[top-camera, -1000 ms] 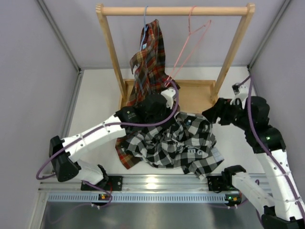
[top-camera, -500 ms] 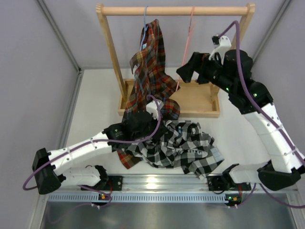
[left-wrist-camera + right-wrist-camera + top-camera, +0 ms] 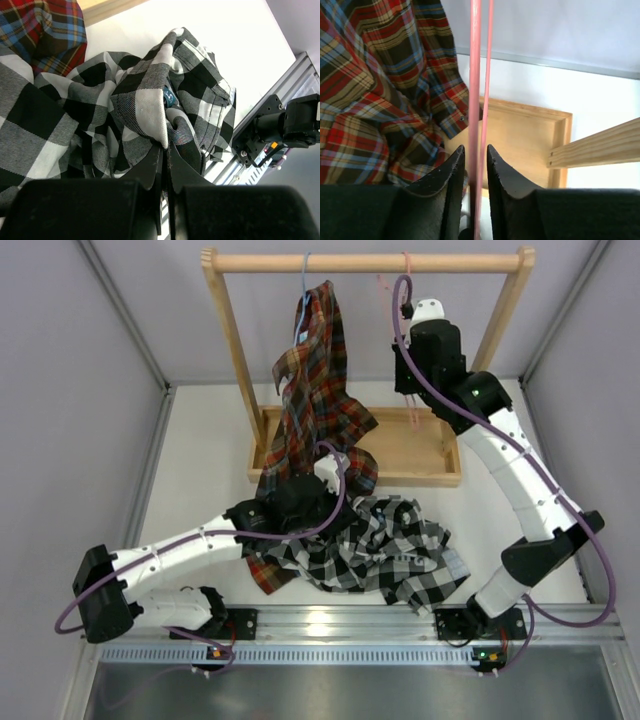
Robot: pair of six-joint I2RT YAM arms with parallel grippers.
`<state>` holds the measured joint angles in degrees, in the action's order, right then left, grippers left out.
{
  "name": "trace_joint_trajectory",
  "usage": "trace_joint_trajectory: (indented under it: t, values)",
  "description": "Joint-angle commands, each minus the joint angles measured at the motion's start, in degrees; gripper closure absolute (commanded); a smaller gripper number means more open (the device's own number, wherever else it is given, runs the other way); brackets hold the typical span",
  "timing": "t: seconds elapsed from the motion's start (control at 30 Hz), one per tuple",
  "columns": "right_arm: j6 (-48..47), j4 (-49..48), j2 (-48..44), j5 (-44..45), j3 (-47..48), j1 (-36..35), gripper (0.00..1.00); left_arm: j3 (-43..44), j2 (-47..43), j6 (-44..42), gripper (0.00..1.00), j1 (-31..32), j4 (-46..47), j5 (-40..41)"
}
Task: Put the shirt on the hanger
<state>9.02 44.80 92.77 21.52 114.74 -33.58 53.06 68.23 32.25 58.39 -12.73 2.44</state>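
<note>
Lying in a crumpled heap, the shirt (image 3: pixel 385 550) is occupying the lower centre of the top view on the white tabletop (image 3: pixel 205 450), and its upper left edge is touching the hem of the red tartan shirt (image 3: pixel 315 370). In the left wrist view the left tool (image 3: pixel 165 149) is pinching a fold of the black-and-white cloth (image 3: pixel 125 100) at the bottom centre of the frame, its fingers nearly meeting on the fabric.

The hanger (image 3: pixel 475 75) is hanging from the wooden rail (image 3: pixel 365 261) at the upper right of the top view. In the right wrist view its 2 pink wires are running straight down the middle of the frame, and the right tool (image 3: pixel 475 150) is closing on them there, 1 finger on each side.

The tartan shirt is drooping from a light blue hanger (image 3: pixel 305 275) at the upper centre, its tail trailing over the rack's wooden base (image 3: pixel 415 445).
</note>
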Motion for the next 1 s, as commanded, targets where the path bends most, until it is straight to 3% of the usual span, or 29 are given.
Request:
trace_joint_trajectory:
  t: [0.0,0.27,0.73,0.83,0.97]
  values:
    - [-3.6,0.1,-2.5,3.4,0.2,0.0,0.80,0.2,1.3,-0.3,1.00,0.1,3.9,-2.2]
    - [-5.8,-1.7,-3.6,0.5,-2.3,2.0,0.90,-0.1,2.6,-0.8,1.00,0.1,4.6,-4.8]
    - [-7.3,-3.0,-7.5,-1.5,-2.9,2.3,0.93,-0.1,2.7,-1.0,1.00,0.1,4.6,-4.7]
    - [-7.5,-3.1,-8.0,-2.1,-2.9,2.3,1.00,0.0,2.9,-1.0,1.00,0.1,4.6,-4.7]
    - [-7.7,-3.0,-7.3,-2.5,-3.8,2.8,1.00,0.2,2.8,-1.2,1.00,0.1,4.6,-4.8]
